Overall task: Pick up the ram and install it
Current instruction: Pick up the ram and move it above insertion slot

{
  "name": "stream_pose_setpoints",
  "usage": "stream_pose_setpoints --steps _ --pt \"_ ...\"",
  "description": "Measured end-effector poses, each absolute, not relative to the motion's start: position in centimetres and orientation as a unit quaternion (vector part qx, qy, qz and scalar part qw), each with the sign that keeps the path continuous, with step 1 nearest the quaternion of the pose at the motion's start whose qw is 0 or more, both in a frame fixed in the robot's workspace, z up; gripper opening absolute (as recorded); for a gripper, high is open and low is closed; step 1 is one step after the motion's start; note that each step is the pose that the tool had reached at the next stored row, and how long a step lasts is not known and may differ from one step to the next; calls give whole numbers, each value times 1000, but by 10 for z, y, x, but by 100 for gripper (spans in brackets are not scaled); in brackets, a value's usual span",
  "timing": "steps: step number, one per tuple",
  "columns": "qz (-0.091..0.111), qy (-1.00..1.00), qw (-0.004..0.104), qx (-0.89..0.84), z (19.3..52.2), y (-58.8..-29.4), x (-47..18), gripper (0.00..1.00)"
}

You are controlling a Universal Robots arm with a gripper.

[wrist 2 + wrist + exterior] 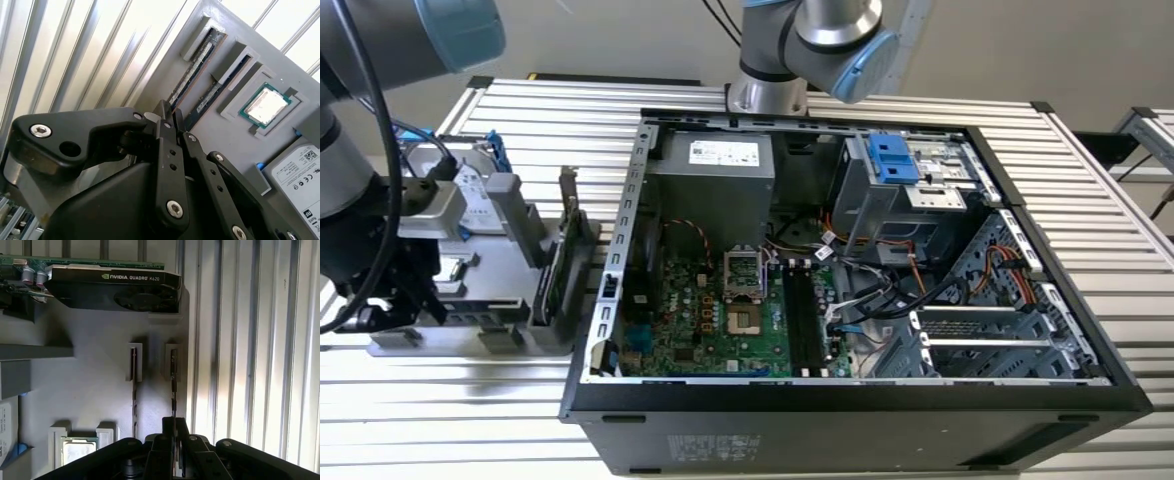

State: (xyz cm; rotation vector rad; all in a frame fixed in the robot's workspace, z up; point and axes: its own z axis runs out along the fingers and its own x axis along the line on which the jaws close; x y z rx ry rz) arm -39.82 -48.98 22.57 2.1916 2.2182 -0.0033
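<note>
A ribbed aluminium table carries an open black computer case in the exterior view, its green motherboard and long black memory slots facing up. Right beside it, toward the exterior view's left, the robot arm bends over a grey moulded parts holder.

In the second wrist view, the black two-fingered gripper sits on the near end of the ram, a long, thin, dark memory stick standing on edge in the holder's outermost groove, next to the bare table ribs. A second, matching stick lies parallel just beside it, then a square silver processor and a silver hard drive.

In the first wrist view, the ram's long axis runs straight away from the fingertips. The jaws look drawn in on its two flat faces, though how firmly cannot be judged. A black graphics card stands beyond.
</note>
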Motion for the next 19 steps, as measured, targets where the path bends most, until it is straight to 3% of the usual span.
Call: stream_pose_setpoints --steps 19 --pt "-1 711 12 703 236 -490 -398 0"
